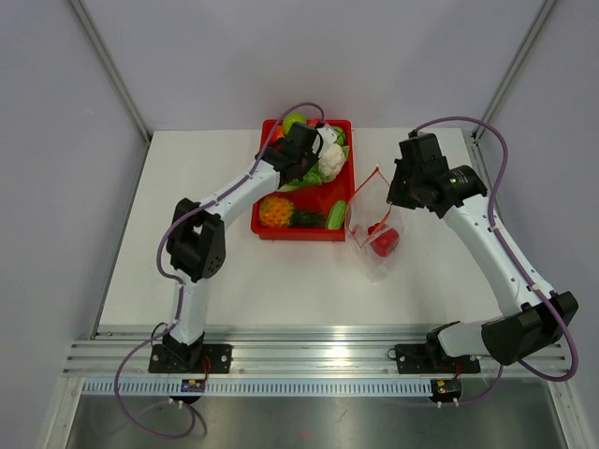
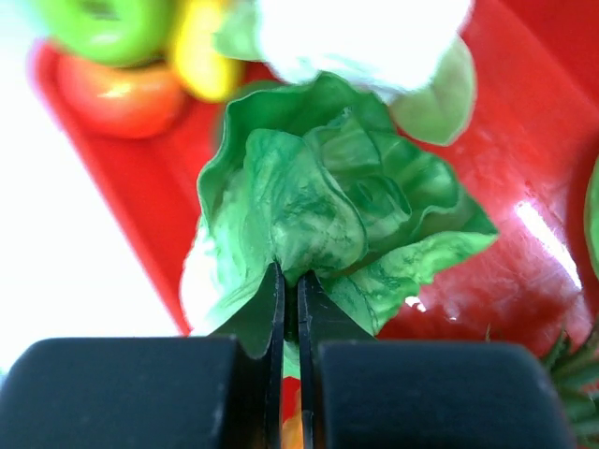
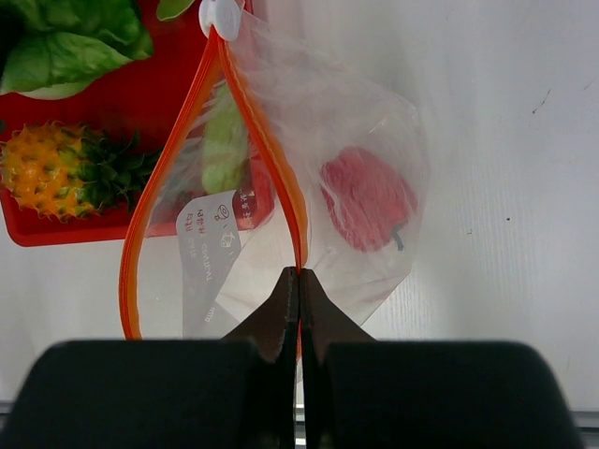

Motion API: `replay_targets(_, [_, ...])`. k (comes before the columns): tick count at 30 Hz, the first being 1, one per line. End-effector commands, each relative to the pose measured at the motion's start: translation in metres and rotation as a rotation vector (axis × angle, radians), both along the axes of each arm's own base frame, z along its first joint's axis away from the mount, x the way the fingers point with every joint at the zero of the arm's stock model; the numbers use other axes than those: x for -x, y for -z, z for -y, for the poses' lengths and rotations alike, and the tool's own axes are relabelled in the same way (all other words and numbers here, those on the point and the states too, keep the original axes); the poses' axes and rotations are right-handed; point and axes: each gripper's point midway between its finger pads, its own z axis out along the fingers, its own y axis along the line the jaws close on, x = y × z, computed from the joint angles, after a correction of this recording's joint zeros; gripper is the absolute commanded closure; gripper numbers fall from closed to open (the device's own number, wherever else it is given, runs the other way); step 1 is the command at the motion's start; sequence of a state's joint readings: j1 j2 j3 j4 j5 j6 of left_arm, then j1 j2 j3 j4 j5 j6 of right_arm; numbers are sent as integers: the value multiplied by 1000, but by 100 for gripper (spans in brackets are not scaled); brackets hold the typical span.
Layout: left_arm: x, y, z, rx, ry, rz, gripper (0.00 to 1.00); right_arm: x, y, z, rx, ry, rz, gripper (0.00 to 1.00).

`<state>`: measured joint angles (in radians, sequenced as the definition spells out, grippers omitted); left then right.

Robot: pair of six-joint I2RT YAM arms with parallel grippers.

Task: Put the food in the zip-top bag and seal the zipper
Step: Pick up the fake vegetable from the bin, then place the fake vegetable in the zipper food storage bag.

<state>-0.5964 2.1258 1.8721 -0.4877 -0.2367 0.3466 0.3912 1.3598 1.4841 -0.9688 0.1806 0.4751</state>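
Observation:
My left gripper [image 2: 289, 273] is over the red tray [image 1: 326, 199], shut on a leaf of the green-and-white lettuce [image 2: 328, 201]. My right gripper [image 3: 299, 276] is shut on one side of the orange-red zipper [image 3: 271, 150] and holds the clear zip-top bag [image 3: 356, 131] up with its mouth spread open. The red bell pepper [image 3: 367, 198] lies inside the bag and also shows in the top view [image 1: 385, 241]. The green cucumber piece [image 1: 336, 215] lies at the tray's near right corner, next to the bag's mouth; the right wrist view shows it [image 3: 223, 140] through the plastic.
The tray also holds a white cauliflower [image 1: 330, 161], an orange pineapple [image 1: 275, 211], a green round piece [image 2: 105, 26], a yellow piece [image 2: 198, 58] and an orange-red round piece [image 2: 122, 94]. A white slider tab [image 3: 223, 17] sits at the zipper's far end.

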Motion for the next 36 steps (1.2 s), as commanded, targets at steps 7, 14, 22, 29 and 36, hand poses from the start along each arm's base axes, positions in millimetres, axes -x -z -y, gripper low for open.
replay_targets(7, [36,-199,-25,366,-118,272,100,-3,-6,-11,-49,-26,37,100])
replay_targets(14, [91,-265,-26,808,-45,102,100,-4,-3,-17,-80,-37,33,100])
replay_targets(22, [166,-308,3,1310,267,-111,100,-3,-4,-26,-131,-53,38,100])
replay_targets(29, [207,-331,17,1594,522,-223,100,1,-12,-32,-181,-65,55,100])
replay_targets(36, [225,-319,33,1749,596,-286,100,2,-21,-36,-225,-63,79,100])
